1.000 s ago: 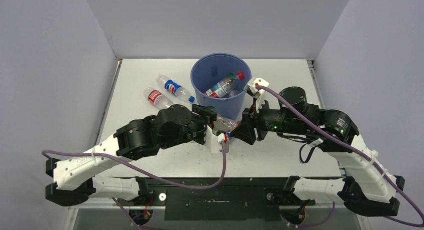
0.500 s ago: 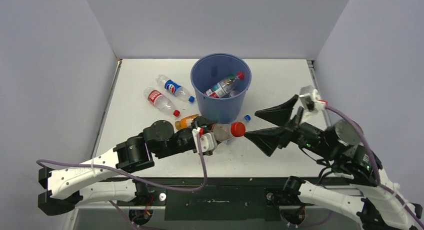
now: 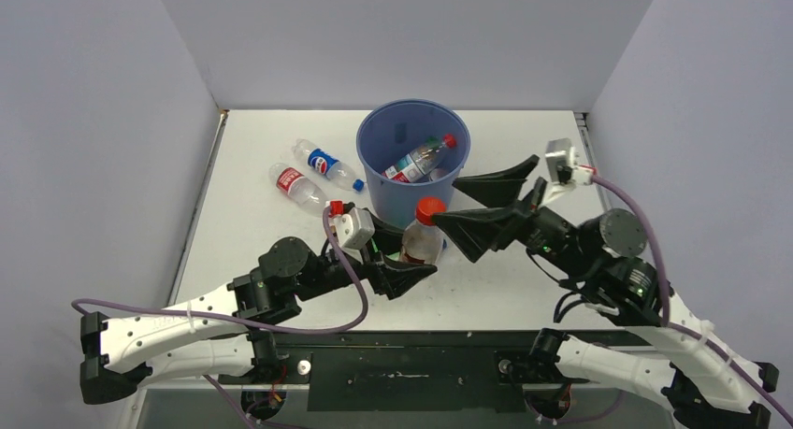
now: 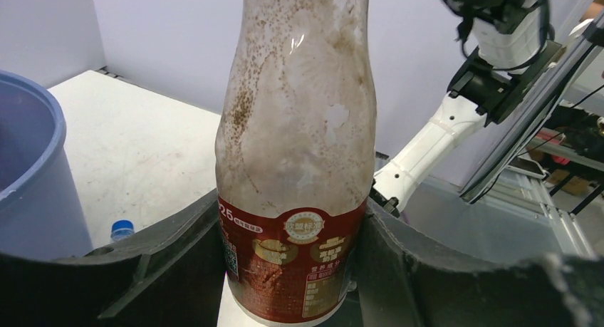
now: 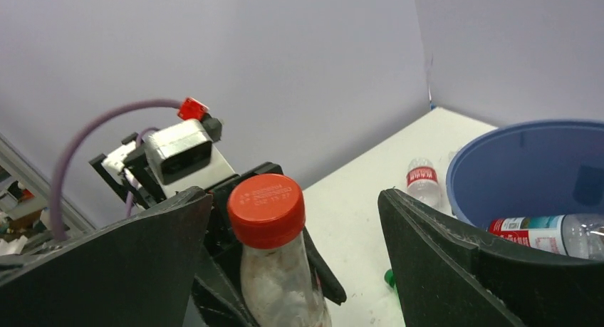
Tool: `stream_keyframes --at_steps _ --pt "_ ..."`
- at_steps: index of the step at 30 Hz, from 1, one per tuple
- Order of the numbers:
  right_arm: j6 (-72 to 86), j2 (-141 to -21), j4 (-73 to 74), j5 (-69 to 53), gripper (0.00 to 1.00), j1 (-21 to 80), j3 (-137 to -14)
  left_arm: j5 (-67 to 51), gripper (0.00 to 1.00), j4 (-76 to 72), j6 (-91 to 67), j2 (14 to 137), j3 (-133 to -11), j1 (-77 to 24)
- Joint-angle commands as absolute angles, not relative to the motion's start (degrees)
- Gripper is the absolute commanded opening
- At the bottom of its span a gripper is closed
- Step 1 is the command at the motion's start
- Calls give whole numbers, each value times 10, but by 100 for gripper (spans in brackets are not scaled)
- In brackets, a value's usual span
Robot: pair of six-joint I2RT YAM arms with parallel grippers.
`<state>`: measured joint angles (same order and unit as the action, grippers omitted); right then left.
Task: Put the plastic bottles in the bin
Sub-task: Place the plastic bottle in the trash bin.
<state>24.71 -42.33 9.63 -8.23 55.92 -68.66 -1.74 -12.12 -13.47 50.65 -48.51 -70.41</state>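
A cloudy plastic bottle (image 3: 423, 242) with a red cap (image 5: 266, 209) and a dark red label (image 4: 295, 252) stands upright in front of the blue bin (image 3: 374, 172). My left gripper (image 3: 411, 258) is shut on its lower body, a finger pressed on each side of the label. My right gripper (image 3: 445, 203) is open, and the cap sits between its fingers without touching them. Inside the bin lies a red-capped bottle (image 3: 421, 158). A blue-labelled bottle (image 3: 323, 161) and a red-labelled one (image 3: 297, 184) lie on the table left of the bin.
A small blue-capped bottle (image 4: 122, 229) shows on the table by the bin wall (image 4: 28, 199). A green cap (image 5: 389, 277) lies near the bin's foot. Grey walls close off three sides of the white table (image 3: 524, 139).
The right gripper let go of the bottle, drew back to the right, then returned open around the cap. The left gripper carried the bottle toward the front and turned it upright.
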Motion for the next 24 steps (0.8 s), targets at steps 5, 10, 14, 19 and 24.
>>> stream_keyframes --at_steps 5,10,14,19,24 --pt "261 -478 50 -127 92 560 -686 -9 10 -170 -178 487 -476 -703" --pt "266 -506 64 -122 94 561 -696 -10 9 -165 -176 486 -475 -703" --pt "259 -515 79 -119 53 560 -698 -5 9 -161 -170 480 -474 -703" --pt "244 -508 87 -104 5 560 -703 10 72 -142 -147 472 -479 -704" --pt "192 -500 126 -44 5 561 -738 75 96 -98 -78 424 -493 -704"
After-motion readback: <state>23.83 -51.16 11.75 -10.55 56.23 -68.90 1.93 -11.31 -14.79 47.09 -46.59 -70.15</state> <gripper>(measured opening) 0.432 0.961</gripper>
